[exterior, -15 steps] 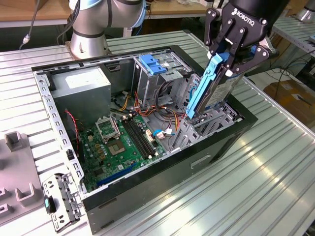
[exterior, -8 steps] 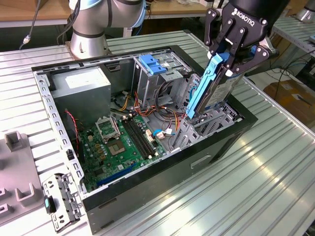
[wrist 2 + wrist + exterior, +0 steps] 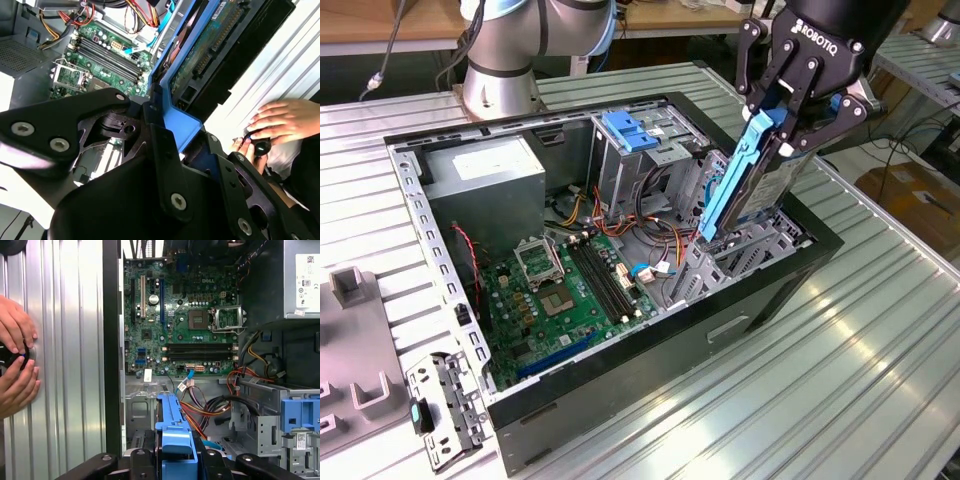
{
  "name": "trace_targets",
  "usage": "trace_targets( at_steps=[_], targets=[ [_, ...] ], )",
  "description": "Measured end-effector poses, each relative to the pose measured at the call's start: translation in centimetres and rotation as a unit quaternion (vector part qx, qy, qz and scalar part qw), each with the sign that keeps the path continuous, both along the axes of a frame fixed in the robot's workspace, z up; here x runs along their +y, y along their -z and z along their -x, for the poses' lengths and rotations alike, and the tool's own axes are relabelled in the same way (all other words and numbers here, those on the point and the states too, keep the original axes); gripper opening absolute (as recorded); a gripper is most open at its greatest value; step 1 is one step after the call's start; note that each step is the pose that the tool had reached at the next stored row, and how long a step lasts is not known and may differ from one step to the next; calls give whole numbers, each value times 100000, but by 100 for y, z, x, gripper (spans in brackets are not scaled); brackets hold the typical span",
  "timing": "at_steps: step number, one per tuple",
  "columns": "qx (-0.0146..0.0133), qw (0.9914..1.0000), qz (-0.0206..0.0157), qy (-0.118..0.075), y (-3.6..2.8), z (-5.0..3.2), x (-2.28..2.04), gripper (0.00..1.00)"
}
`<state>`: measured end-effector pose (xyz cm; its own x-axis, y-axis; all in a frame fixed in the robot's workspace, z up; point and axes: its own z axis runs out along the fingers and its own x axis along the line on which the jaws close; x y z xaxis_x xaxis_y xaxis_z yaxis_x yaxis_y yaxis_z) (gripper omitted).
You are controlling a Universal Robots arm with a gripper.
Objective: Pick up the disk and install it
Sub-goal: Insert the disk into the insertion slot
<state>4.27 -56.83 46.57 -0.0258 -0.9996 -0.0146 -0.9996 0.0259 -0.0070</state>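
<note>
gripper (image 3: 778, 120): fingers (image 3: 808, 78) being clamped on the disk (image 3: 760, 185), upper right of the exterior view
disk: being held tilted, lower end dipping into the open case (image 3: 620, 385)
hands (image 3: 17, 385): being rested on the worktop (image 3: 65, 390)

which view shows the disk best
The exterior view: the disk hangs tilted above the case, clamped in the gripper, blue rail visible full length. The second wrist view shows the disk close up, circuit side and rail; the first wrist view shows the disk end-on, mostly rail.
</note>
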Motion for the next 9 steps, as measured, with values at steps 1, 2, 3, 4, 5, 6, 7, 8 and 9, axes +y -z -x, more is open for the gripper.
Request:
trace_targets(
  at_steps=[1, 2, 3, 4, 5, 6, 7, 8, 9],
  targets=[
    [1, 100000, -13, 1, 30, -17, 0, 37],
    [6, 100000, -9, -2, 50, -28, 0, 37],
    [12, 100000, -5, 0, 66, -38, 0, 37],
    [19, 100000, 17, 0, 86, -56, 2, 37],
    [25, 100000, 39, 1, 96, -72, 3, 37],
    [24, 100000, 131, 1, 108, -86, 3, 37],
    [21, 100000, 256, -5, 116, -91, 3, 37],
    [21, 99998, 590, 5, 124, -91, 3, 37],
    [23, 99994, 1066, 2, 129, -92, 4, 37]
  ],
)
